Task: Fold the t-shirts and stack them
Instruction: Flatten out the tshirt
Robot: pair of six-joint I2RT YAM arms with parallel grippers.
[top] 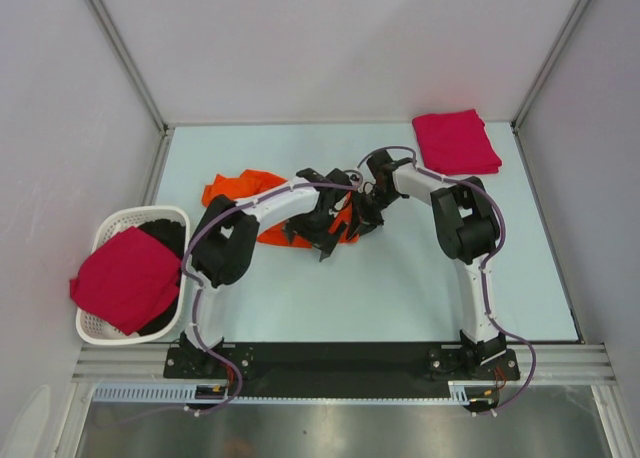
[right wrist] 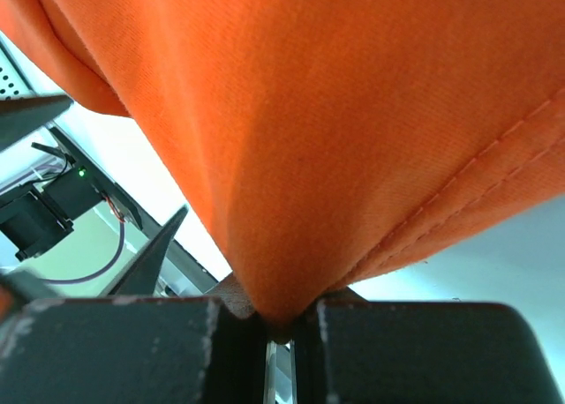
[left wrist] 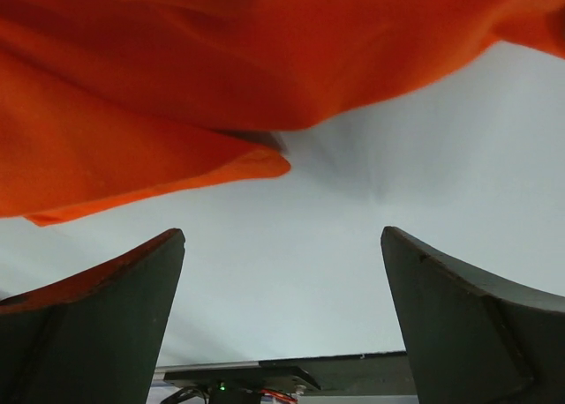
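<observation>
A bright orange t-shirt (top: 240,188) lies crumpled on the pale table (top: 400,288), partly hidden under both arms. My right gripper (top: 362,210) is shut on a pinched fold of it. In the right wrist view the orange cloth (right wrist: 335,122) rises out of the closed right gripper (right wrist: 281,320). My left gripper (top: 325,240) stands wide open just beside the shirt. In the left wrist view the orange fabric (left wrist: 177,78) hangs above the left gripper (left wrist: 282,236), with bare table between the fingers (left wrist: 106,325). One crimson-pink t-shirt (top: 456,142) lies folded at the back right. Another (top: 125,278) drapes over the basket.
A white slatted basket (top: 130,218) sits at the table's left edge with dark cloth inside it. Grey walls and metal frame posts close in the back and sides. A black mounting rail (top: 340,358) runs along the near edge.
</observation>
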